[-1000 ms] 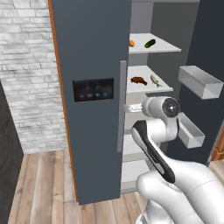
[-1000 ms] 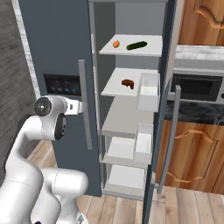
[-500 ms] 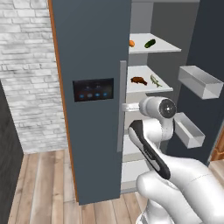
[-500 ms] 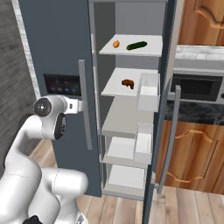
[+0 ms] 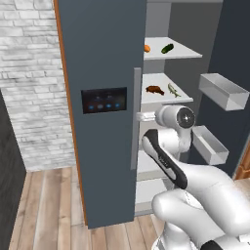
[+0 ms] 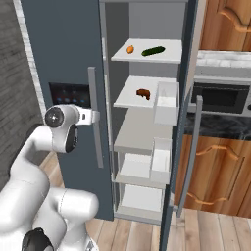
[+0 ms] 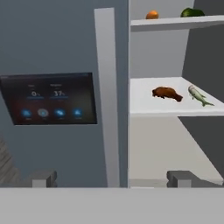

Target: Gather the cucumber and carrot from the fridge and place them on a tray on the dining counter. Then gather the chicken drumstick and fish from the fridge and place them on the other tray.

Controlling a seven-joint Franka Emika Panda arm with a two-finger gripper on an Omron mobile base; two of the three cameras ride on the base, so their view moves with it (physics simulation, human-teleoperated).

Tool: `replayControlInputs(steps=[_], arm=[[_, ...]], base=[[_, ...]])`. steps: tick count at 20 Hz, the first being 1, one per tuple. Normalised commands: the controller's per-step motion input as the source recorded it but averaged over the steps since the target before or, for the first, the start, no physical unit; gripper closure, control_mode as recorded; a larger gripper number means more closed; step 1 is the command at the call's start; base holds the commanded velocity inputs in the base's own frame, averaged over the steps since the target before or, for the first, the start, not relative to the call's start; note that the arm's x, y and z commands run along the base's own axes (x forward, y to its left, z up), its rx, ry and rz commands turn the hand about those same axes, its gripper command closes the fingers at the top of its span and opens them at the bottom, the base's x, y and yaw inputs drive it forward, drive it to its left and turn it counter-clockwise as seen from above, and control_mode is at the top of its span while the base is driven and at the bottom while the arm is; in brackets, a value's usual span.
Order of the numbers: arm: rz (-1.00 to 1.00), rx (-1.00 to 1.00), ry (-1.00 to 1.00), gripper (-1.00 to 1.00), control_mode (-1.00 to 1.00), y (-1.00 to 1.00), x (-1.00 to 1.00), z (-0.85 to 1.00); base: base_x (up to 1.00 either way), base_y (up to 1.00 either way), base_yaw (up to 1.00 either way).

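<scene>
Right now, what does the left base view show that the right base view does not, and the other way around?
Only the left base view shows the fish, lying beside the drumstick on the second shelf. Only the right base view shows the microwave and wooden cabinets. Both show the open fridge, its door panel, the carrot and cucumber on the top shelf, and the drumstick.

fridge [image 5: 102, 53] right door open | carrot [image 5: 147, 48], cucumber [image 5: 167, 48] top shelf | drumstick [image 5: 155, 90], fish [image 5: 172, 90] below
</scene>
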Motion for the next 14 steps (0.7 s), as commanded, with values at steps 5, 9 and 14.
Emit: replayControlInputs(steps=[5,9,14], arm=[[0.00,0.00,0.00,-1.00,-1.00,0.00,0.50,0.00],[0.00,0.00,0.00,-1.00,-1.00,0.01,0.66,0.00],[-0.02,0.00,0.00,-1.00,-1.00,0.04,0.67,0.00]], base=[[0.00,0.00,0.00],[0.00,0.00,0.00],[0.00,0.00,0.00]])
